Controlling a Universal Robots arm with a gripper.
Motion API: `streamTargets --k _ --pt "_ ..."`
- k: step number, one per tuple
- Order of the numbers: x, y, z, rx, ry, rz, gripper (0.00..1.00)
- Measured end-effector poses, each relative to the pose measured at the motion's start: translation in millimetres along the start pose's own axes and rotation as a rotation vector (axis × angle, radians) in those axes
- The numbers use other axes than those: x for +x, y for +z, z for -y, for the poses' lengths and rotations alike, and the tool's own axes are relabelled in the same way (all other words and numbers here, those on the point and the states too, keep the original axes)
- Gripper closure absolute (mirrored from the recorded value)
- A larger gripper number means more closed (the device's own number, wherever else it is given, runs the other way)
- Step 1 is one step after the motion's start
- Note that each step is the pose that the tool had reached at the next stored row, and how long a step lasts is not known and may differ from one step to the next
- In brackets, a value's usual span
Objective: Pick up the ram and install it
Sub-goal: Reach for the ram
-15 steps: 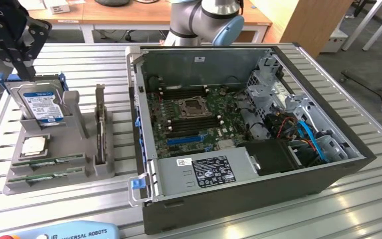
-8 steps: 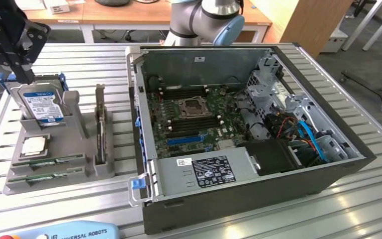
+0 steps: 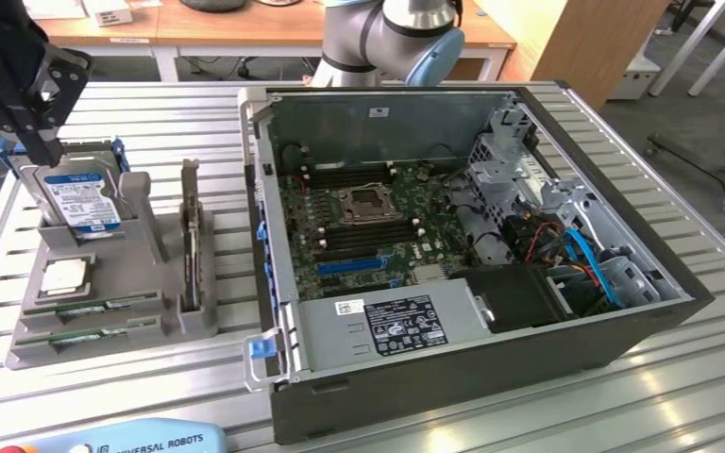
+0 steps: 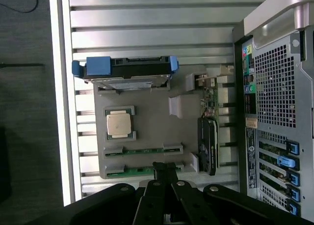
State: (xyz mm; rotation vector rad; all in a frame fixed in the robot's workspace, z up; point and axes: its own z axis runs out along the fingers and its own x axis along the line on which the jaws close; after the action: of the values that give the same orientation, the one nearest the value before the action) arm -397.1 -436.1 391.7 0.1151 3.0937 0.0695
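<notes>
Two green ram sticks lie side by side in slots at the near end of the grey holder tray [image 3: 110, 354]: one ram stick [image 3: 95, 306] [image 4: 143, 150] and a second ram stick [image 3: 86, 331] [image 4: 128, 171] closest to the tray's end. My gripper [image 3: 38, 142] [image 4: 165, 167] hangs high above the tray at the exterior view's left, fingers shut with nothing between them. In the wrist view its tips overlap the end of the second stick. The open computer case [image 3: 615, 245] shows its motherboard [image 3: 376, 255] with dark memory slots [image 3: 352, 173] beside the processor socket.
On the tray stand a silver hard drive [image 3: 79, 198] [image 4: 128, 72] in a blue bracket, a square processor chip [image 3: 63, 274] [image 4: 119, 124] and an upright expansion card [image 3: 190, 241] [image 4: 208, 141]. A teach pendant [image 3: 124, 439] lies at the slatted table's front edge.
</notes>
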Motion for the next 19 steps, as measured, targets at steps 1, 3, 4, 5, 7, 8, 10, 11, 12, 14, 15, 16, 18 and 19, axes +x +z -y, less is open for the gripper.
streamTargets --k 1,3,4,5,7,8,10,11,12,14,15,16,18,19 --pt "0.0 0.0 0.2 0.0 0.0 0.0001 0.9" --pt "0.0 0.0 0.2 -0.0001 0.0 0.0001 0.9" --pt "0.0 0.1 0.3 -0.0001 0.0 0.0001 0.9" --pt "0.0 0.0 0.3 -0.0001 0.0 0.0001 0.9" --pt "0.0 0.0 0.3 -0.0001 0.0 0.0001 0.9" --pt "0.0 0.0 0.3 0.0 0.0 0.0001 0.9" --pt "-0.3 0.0 0.5 -0.0012 0.0 -0.0015 0.9" --pt "-0.6 0.0 0.7 -0.0021 0.0 -0.0042 0.9" --pt "-0.8 0.0 0.6 -0.002 0.0 -0.0082 0.9" --pt "-1.9 0.1 0.8 -0.0016 0.001 -0.0203 0.9" --pt "-2.4 0.1 0.8 -0.0011 0.001 -0.0274 0.9" --pt "-2.5 0.2 0.7 -0.0011 0.001 -0.0287 0.9" --pt "-2.5 0.2 0.7 -0.0012 0.002 -0.0289 0.9" --pt "-2.5 0.1 0.7 -0.0012 0.002 -0.0289 0.9"
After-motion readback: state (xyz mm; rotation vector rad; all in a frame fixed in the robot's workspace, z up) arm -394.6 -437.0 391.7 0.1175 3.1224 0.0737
